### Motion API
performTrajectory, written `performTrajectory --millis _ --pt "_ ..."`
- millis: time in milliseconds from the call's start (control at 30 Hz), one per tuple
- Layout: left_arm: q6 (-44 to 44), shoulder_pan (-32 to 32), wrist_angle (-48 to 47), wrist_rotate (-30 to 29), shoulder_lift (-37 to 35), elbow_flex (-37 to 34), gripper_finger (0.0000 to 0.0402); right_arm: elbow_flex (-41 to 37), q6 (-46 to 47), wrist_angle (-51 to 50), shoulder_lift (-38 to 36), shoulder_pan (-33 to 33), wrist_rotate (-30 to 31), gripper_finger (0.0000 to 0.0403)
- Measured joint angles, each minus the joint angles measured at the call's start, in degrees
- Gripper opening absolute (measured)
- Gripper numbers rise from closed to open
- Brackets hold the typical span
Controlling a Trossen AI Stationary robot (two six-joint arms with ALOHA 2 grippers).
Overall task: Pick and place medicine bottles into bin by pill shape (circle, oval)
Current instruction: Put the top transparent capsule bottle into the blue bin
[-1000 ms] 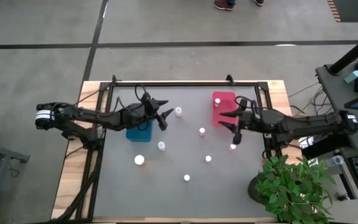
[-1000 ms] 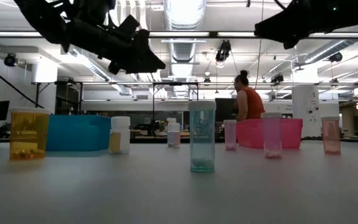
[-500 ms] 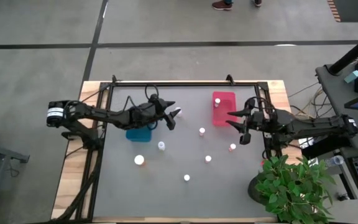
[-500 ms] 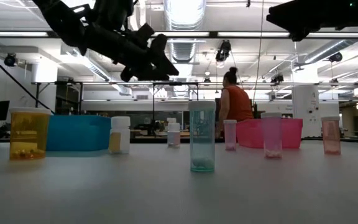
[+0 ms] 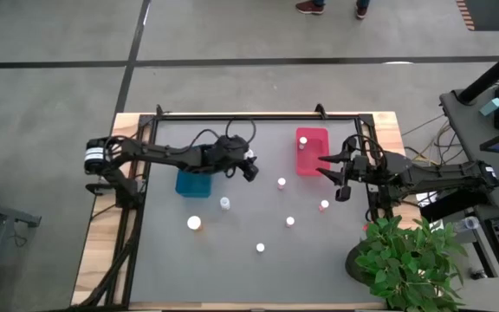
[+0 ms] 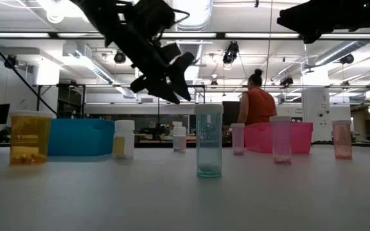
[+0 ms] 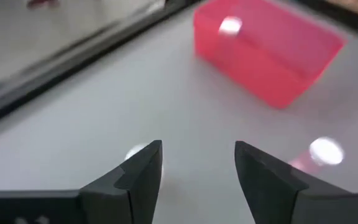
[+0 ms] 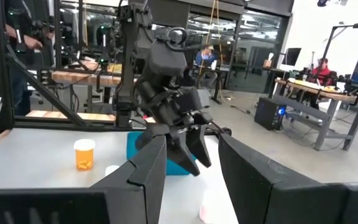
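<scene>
Several tiny white-capped bottles stand upright on the grey table: one (image 5: 250, 156) at the far middle, others (image 5: 281, 183), (image 5: 224, 204), (image 5: 195, 223) nearer. One bottle (image 5: 302, 141) stands in the pink bin (image 5: 314, 163); the blue bin (image 5: 194, 184) is left of centre. My left gripper (image 5: 249, 168) is open and empty, high above the table (image 6: 171, 72), over the far-middle bottle, whose cap (image 7: 137, 151) shows beside one finger. My right gripper (image 5: 336, 175) is open and empty, raised beside the pink bin's right side.
In the low view a teal bottle (image 6: 209, 141) stands nearest, an orange one (image 6: 29, 136) at the left, and pinkish ones (image 6: 281, 138) before the pink bin (image 6: 297, 136). A black frame (image 5: 232, 114) runs along the table's far edge. A person (image 6: 258, 106) stands in the room behind.
My left gripper has gone toward the table's right edge, from above the blue bin to above the far-middle bottle, and has tipped downward. My right gripper drew back a little toward the right edge, away from the bottle near it, then kept still. No bottle has moved.
</scene>
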Motion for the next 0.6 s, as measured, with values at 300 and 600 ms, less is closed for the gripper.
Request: performTrajectory --millis 300,600 --pt "-9.6 1.4 -23.8 -2.1 8.7 15.3 0.0151 0.0 -0.1 -0.1 0.0 0.0 0.2 0.0139" --pt "-8.1 3.2 -25.3 -3.3 12.8 23.0 0.0143 0.0 -0.8 -1.5 0.0 0.0 0.4 0.0135"
